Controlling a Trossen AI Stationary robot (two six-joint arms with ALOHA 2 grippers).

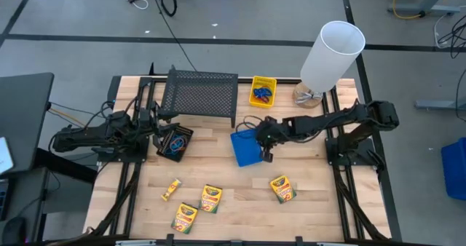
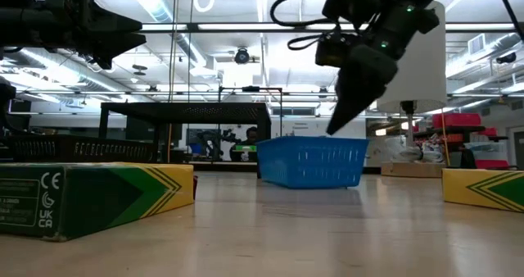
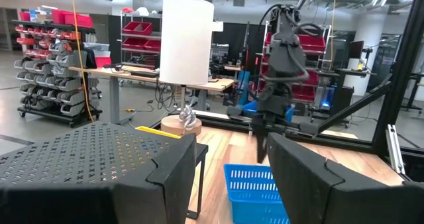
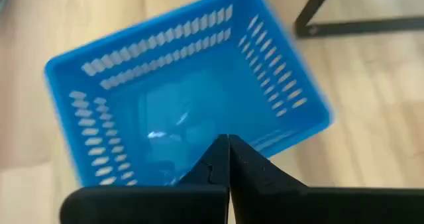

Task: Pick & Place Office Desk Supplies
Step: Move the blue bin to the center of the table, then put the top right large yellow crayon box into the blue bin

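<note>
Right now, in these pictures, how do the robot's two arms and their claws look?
Both arms are dark, almost black, built of jointed segments with black cables looping along them. The right claw has two matte black wedge-shaped fingers tapering to a thin tip. The left claw has broad, angular black fingers. Small green lights glow on the right arm's wrist in the low view. No lettering is readable on either arm.

Both arms are dark, near-black, jointed links with black cables looped alongside. The right gripper (image 4: 228, 159) ends in two matte black, wedge-shaped fingers tapering to a point. The left gripper (image 3: 228, 177) has broad, angular black fingers (image 3: 172, 174).
</note>
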